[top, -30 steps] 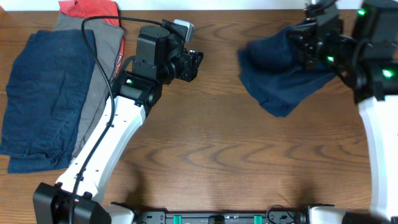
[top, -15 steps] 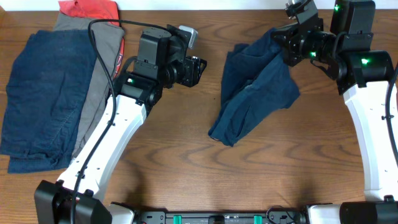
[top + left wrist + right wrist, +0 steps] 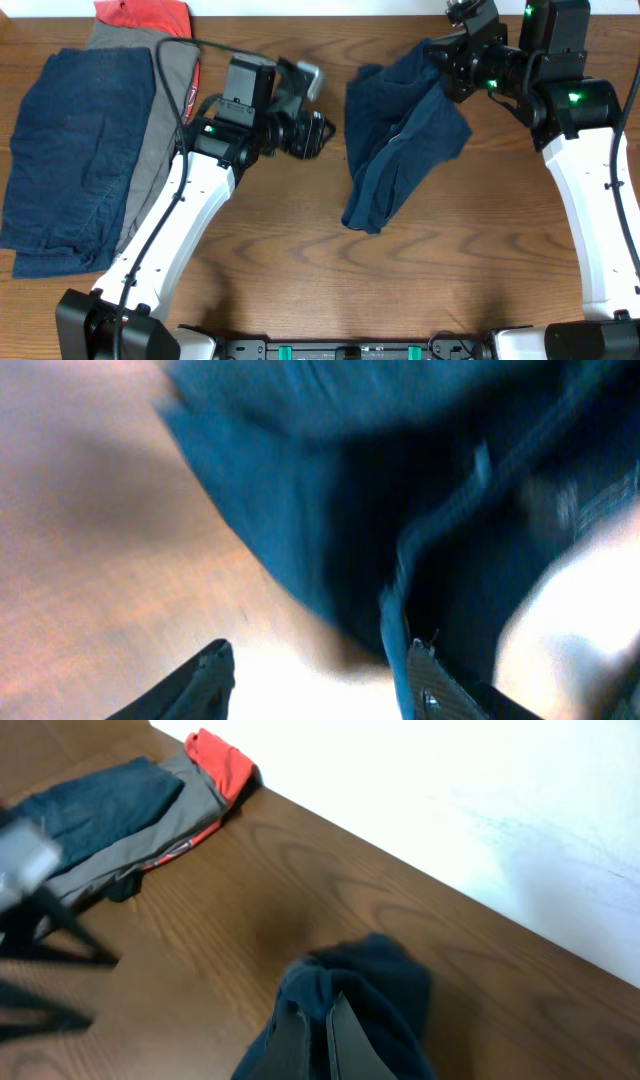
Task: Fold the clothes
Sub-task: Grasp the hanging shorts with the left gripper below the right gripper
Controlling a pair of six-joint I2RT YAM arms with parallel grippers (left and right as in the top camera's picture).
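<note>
Since the earlier frame, the navy garment [image 3: 398, 150] has shifted leftward, its upper edge clamped in the right gripper [image 3: 450, 62]. Left gripper [image 3: 312, 135], jaws apart and empty, hovers just beside it, well above the wooden table [image 3: 300, 260].

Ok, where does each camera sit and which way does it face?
Overhead: fixed above, looking down at the brown wooden table; left gripper and right gripper both show.
Left wrist: on the left arm, facing the crumpled dark blue garment close up; its open fingertips show.
Right wrist: on the right arm, facing across the table toward the white wall; its fingers pinch the garment.
Shared: overhead and right wrist both show the pile of blue, grey and red clothes.
</note>
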